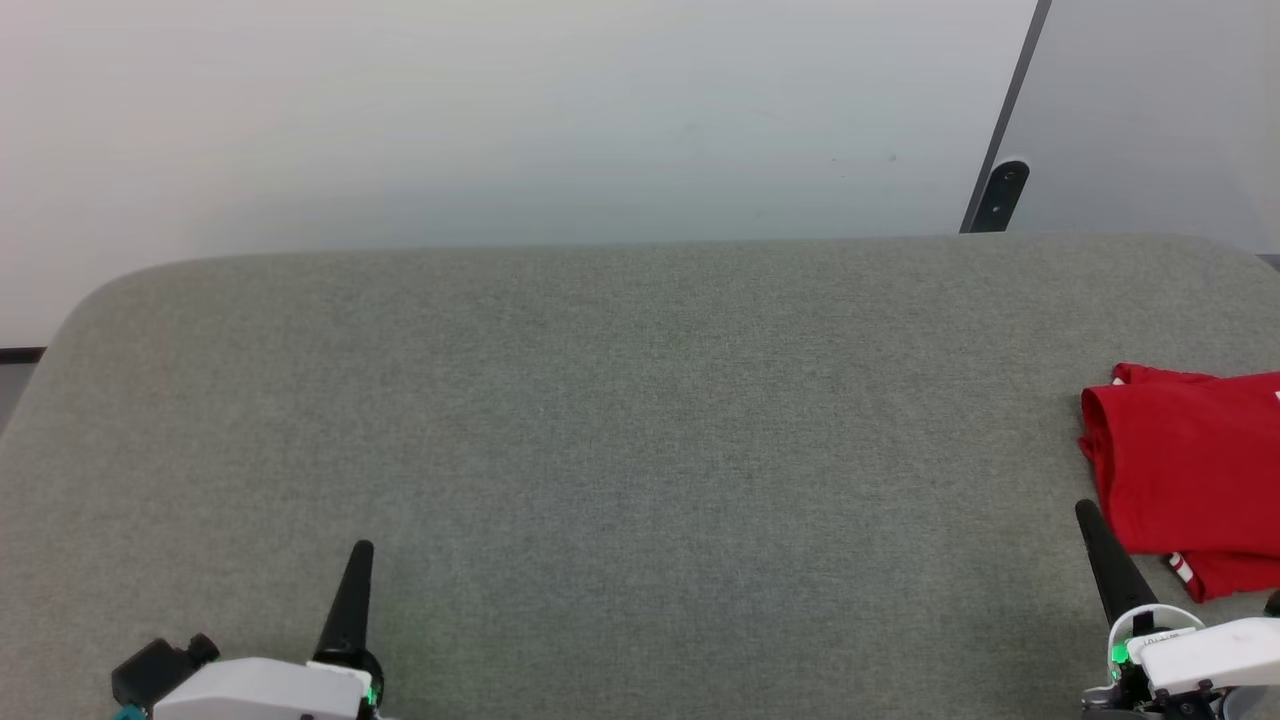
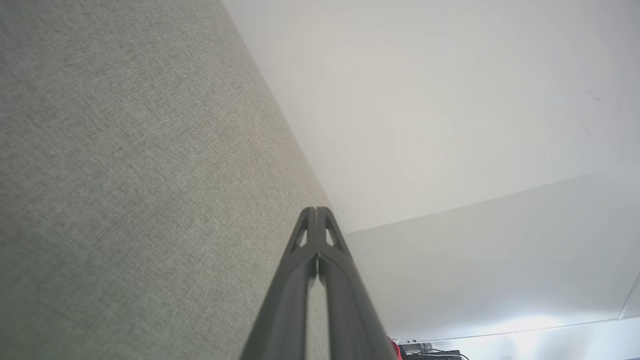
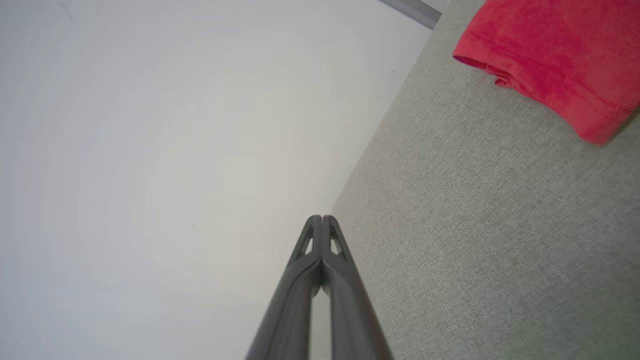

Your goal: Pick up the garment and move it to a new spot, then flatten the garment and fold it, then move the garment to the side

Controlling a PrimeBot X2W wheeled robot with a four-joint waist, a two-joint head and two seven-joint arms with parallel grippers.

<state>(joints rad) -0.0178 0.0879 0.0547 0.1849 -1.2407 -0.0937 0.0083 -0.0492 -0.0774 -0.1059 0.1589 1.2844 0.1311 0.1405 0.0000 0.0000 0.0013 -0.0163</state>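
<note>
While flat, red garment (image 1: 1190, 460) on weave (image 1: 600, 420)

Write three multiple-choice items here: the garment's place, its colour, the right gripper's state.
1. Where on the grey surface does the garment lie in the head view?
A. right edge
B. centre
C. left edge
2. The garment's main colour?
A. blue
B. red
C. green
3. The right gripper is:
A. shut on the garment
B. wide open
C. shut, holding nothing
Answers: 1 A, the picture's right edge cuts it off; 2 B, red cloth shows; 3 C, its fingers meet clear of the garment.
</note>
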